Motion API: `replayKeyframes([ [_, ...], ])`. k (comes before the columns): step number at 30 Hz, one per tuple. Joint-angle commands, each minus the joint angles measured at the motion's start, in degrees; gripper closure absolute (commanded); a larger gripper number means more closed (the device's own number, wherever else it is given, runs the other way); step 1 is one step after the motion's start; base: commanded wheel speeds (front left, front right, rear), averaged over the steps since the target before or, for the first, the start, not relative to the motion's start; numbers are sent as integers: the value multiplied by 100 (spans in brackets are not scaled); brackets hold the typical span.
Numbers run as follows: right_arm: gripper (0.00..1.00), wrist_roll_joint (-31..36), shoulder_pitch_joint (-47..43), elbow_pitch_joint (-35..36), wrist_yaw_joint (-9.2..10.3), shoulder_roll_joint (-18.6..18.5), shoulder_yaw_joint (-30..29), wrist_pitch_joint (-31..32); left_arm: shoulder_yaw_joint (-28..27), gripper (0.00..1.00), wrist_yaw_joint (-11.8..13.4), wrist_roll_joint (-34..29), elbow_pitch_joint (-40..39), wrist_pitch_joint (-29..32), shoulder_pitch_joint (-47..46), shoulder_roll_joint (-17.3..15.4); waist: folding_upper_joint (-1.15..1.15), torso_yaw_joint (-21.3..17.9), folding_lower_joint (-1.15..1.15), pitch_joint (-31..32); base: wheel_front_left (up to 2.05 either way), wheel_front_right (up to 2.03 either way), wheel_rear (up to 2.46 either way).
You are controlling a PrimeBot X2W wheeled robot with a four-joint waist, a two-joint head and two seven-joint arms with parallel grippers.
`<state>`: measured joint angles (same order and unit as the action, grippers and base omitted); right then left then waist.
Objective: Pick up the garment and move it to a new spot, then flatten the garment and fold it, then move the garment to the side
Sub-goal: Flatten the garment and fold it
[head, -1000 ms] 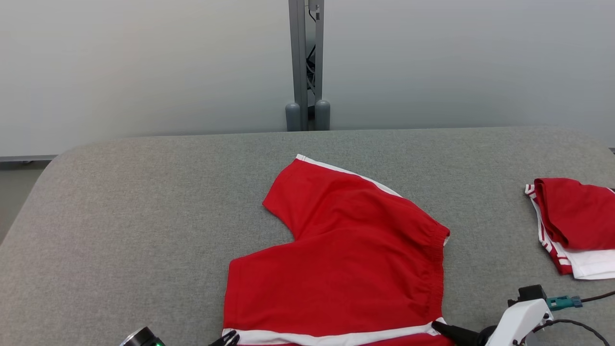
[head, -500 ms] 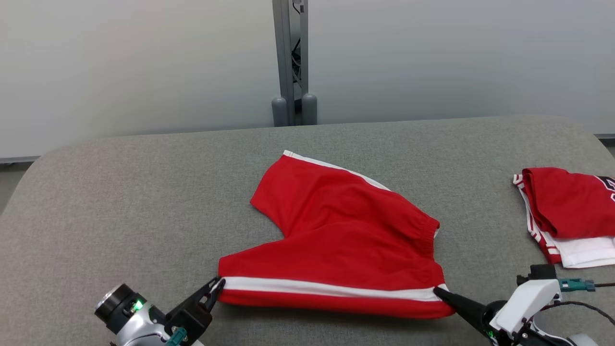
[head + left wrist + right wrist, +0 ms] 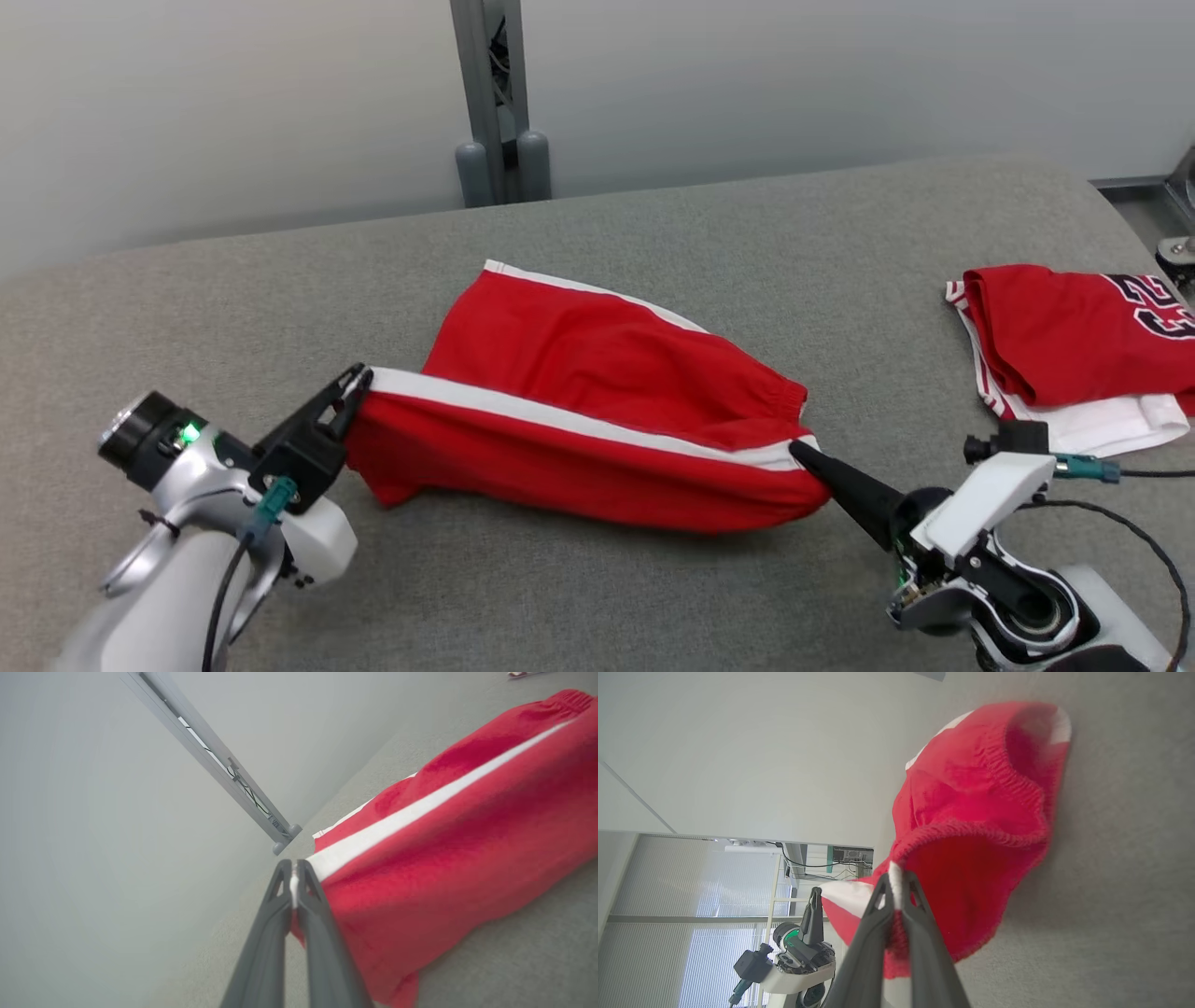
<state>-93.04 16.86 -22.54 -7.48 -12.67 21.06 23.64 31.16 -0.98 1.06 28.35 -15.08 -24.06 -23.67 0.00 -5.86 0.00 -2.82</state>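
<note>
Left end effector: clamped on striped hem corner.
Red cloth shorts with white side stripe: centre of grey fabric tabletop, near edge raised, strung between both end effectors.
Right end effector: clamped on waistband corner.
Folded red-and-white garment: far right, apart.

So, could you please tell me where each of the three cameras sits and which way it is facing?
Head view: on the head, facing forward and down at the red shorts on the grey table; left jaws and right jaws pinch opposite ends.
Left wrist view: on the left wrist, facing along its shut jaws at the white-striped hem.
Right wrist view: on the right wrist, facing along its shut jaws into the waistband; the left arm shows beyond.
Shared: all three see the red shorts.
</note>
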Motion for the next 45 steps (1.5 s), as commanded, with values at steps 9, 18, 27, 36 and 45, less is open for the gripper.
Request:
replayKeyframes([
  [9, 100, 339, 650, 136, -1, 412, 80, -249, -102, 100, -238, -107, 595, -1, -1208, -200, 0, -667, 0, -801, 0, 0, 0],
  [18, 100, 256, 1179, -271, -1, 798, 175, -443, -21, 100, -407, -205, 1342, 1, -2136, -392, 0, -1222, 0, -1313, 0, 0, 0],
  [27, 100, 52, 1511, -448, -1, 945, 251, -764, 197, 100, -507, -270, 1907, 1, -2812, -359, 0, -1437, 0, -1640, 0, 0, 0],
  [36, 100, -351, 1783, -400, -1, 945, 425, -1083, 375, 100, -502, -402, 2639, 4, -3410, -338, 0, -1531, 0, -1933, 0, 0, 0],
  [45, 100, -660, 2120, -417, -1, 944, 794, -1461, 559, 100, -471, -472, 3089, 5, -3930, -316, 0, -1617, 0, -2293, 0, 0, 0],
])
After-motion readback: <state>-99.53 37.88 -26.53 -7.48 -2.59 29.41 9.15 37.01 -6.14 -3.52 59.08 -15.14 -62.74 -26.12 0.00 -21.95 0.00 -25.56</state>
